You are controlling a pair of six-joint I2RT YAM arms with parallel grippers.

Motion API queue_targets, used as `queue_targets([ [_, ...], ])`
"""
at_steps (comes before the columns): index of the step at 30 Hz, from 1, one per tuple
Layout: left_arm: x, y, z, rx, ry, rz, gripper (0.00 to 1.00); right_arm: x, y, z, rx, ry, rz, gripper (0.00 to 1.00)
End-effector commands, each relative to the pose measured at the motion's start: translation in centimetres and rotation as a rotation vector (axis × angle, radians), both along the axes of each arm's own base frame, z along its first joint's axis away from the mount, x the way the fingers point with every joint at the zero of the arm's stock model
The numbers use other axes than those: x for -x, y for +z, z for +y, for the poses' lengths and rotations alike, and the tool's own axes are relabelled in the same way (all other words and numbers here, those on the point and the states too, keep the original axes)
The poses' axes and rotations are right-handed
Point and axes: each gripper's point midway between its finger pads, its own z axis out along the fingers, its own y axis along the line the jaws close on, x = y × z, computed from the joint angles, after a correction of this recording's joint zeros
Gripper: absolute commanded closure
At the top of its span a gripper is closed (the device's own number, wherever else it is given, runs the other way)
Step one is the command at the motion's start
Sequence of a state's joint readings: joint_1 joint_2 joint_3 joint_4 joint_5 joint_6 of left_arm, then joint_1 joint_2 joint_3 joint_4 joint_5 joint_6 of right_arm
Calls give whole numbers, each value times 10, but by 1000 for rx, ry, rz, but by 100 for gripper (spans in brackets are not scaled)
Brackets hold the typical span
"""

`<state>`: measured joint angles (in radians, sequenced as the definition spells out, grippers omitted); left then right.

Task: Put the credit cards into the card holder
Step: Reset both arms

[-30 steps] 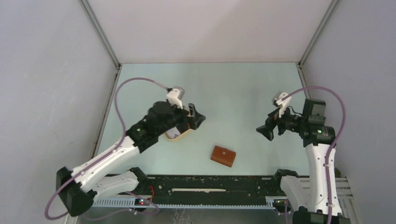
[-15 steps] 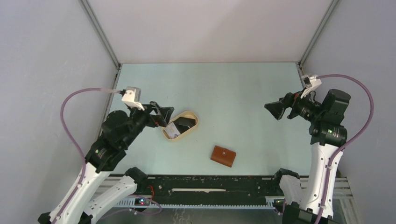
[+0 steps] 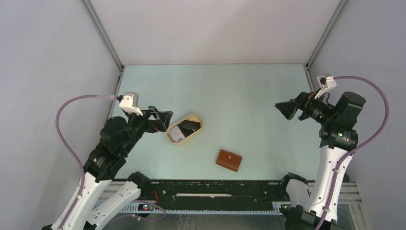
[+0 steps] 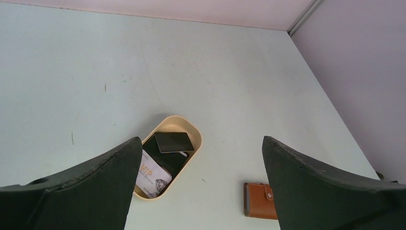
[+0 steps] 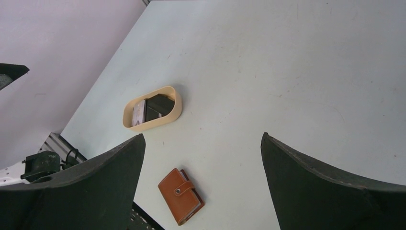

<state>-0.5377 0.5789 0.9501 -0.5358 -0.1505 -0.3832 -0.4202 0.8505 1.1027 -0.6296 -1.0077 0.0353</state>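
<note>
Can't count the cards [image 4: 168, 143], they're piled overlapping in the tray [image 4: 197, 139], black one on top and a white printed one underneath. The brown wallet [image 5: 181, 195] is snapped shut, slots hidden. The tray sits below, between the wide-apart fingers of the left gripper [image 3: 162, 120], with the wallet partly behind one finger. The right gripper [image 3: 286, 109] is spread too and empty.

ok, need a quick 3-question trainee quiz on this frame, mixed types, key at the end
1. Fill in: the left gripper and right gripper are both ____.
2. True or false: the wallet lies open.
3. The cards are in: A the tray; B the wallet; C the left gripper.

Key: 1 open; 2 false, it is snapped shut; 3 A.
</note>
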Motion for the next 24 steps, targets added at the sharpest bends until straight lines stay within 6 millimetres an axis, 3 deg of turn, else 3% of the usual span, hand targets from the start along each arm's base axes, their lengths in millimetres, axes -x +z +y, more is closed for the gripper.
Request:
queue_targets([
  [1,-1,-6,2,-21,-6,-3,0,1,19,0,-6,9,-51,0],
  [24,-2,-11,2,-19,-11,5,0,0,13,-1,-4,34,-43,0],
])
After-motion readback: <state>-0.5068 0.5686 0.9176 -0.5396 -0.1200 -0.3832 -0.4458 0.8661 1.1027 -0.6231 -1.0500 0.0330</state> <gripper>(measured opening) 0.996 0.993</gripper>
